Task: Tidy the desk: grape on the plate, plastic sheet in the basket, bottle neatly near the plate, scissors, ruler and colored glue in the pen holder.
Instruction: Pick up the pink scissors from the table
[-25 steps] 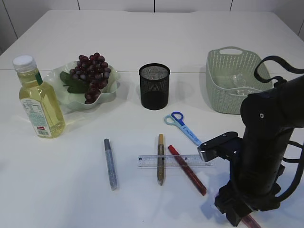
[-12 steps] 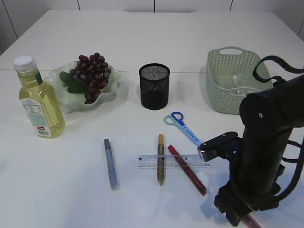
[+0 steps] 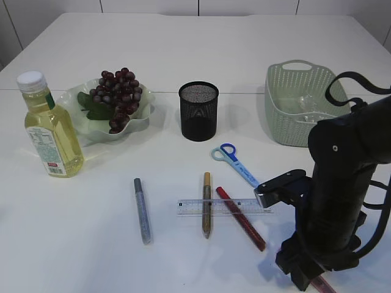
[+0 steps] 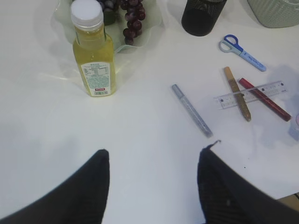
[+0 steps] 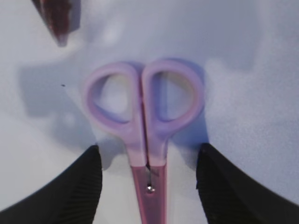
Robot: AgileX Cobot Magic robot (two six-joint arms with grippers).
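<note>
My right gripper [image 5: 149,147] is open and low over the table, its fingers either side of pink-handled scissors [image 5: 147,116] lying flat, not touching them. In the exterior view the right arm [image 3: 336,195] hides all but their pink tip [image 3: 322,285]. Blue scissors [image 3: 235,162], a clear ruler [image 3: 226,206] and silver [image 3: 142,210], gold [image 3: 207,204] and red [image 3: 241,218] glue sticks lie in front of the black pen holder [image 3: 198,110]. Grapes [image 3: 119,91] rest on the plate [image 3: 142,121], with the bottle [image 3: 52,131] upright at its left. My left gripper [image 4: 154,151] is open over bare table.
The green basket [image 3: 275,110] stands at the back right with something clear and crumpled [image 3: 305,104] inside. The gold and red glue sticks cross the ruler. The table's front edge [image 4: 285,198] shows near my left gripper.
</note>
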